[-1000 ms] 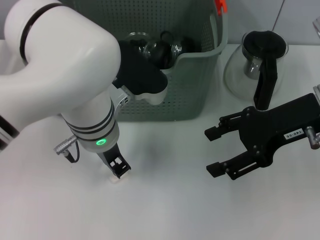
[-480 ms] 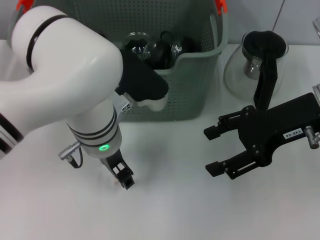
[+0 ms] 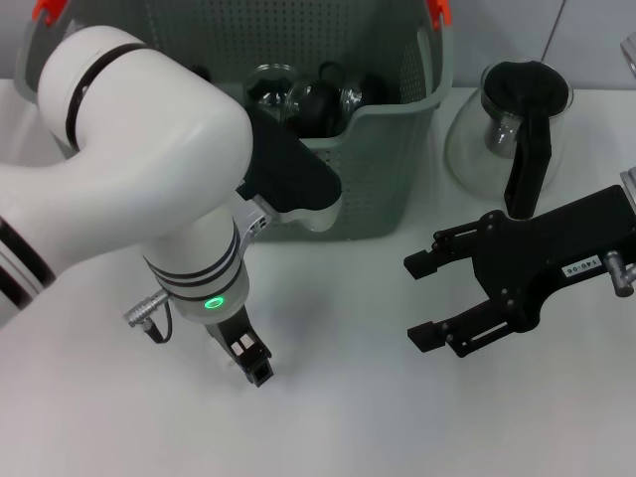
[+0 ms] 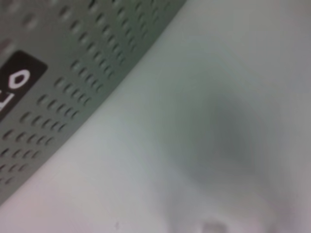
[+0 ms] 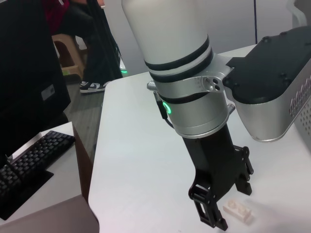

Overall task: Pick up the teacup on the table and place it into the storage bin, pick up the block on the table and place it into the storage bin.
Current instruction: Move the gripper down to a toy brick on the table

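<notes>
Hovering low over counter [image 3: 348, 417], left claw [image 5: 221, 216] parted, block [image 5: 238, 210] just beside its tips, storage bin [image 3: 383, 149] behind, right claw [image 3: 425, 301] open, idle.

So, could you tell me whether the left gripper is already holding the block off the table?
No: in the right wrist view the block lies flat on the table beside the left gripper, not lifted between its fingers.

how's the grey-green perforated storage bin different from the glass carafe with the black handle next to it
The grey-green perforated plastic storage bin is opaque, boxy and pierced with holes; the clear glass carafe is round, smooth and see-through. The bin is the larger of the two. The bin has orange clips on its rim, while the carafe has a black lid and handle. Glassware lies inside the bin; whether the carafe holds anything cannot be told. Both stand upright at the table's far side.
</notes>
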Motion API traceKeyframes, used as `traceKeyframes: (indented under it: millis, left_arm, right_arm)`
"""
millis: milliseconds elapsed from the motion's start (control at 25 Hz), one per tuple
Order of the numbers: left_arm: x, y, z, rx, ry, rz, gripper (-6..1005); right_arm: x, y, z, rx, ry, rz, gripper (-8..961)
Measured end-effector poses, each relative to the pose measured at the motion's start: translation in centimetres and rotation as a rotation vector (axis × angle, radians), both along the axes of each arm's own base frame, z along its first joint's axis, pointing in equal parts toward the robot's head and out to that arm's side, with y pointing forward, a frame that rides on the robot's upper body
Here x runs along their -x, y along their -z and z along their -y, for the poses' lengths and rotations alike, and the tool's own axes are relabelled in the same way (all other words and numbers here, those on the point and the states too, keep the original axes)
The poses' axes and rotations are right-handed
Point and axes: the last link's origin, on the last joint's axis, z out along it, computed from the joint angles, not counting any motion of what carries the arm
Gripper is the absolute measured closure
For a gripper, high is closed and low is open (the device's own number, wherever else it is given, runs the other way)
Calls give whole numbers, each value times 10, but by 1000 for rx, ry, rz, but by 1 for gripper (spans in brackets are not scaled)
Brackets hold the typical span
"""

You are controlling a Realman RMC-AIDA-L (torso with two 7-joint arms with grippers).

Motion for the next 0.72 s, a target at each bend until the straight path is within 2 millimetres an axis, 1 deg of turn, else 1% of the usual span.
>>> traceKeyframes:
  millis: [480, 680, 720]
  left_arm:
    - [3, 3, -1, 9, -7, -7, 376]
    - [2, 4, -2, 9, -5, -2, 541]
    - [2, 4, -2, 8, -4, -1, 542]
  right_arm:
    - [0, 0, -1, -7, 1, -2, 69]
    - [0, 0, -1, -9, 2, -2, 70]
    - [-1, 0, -1, -9, 3, -2, 71]
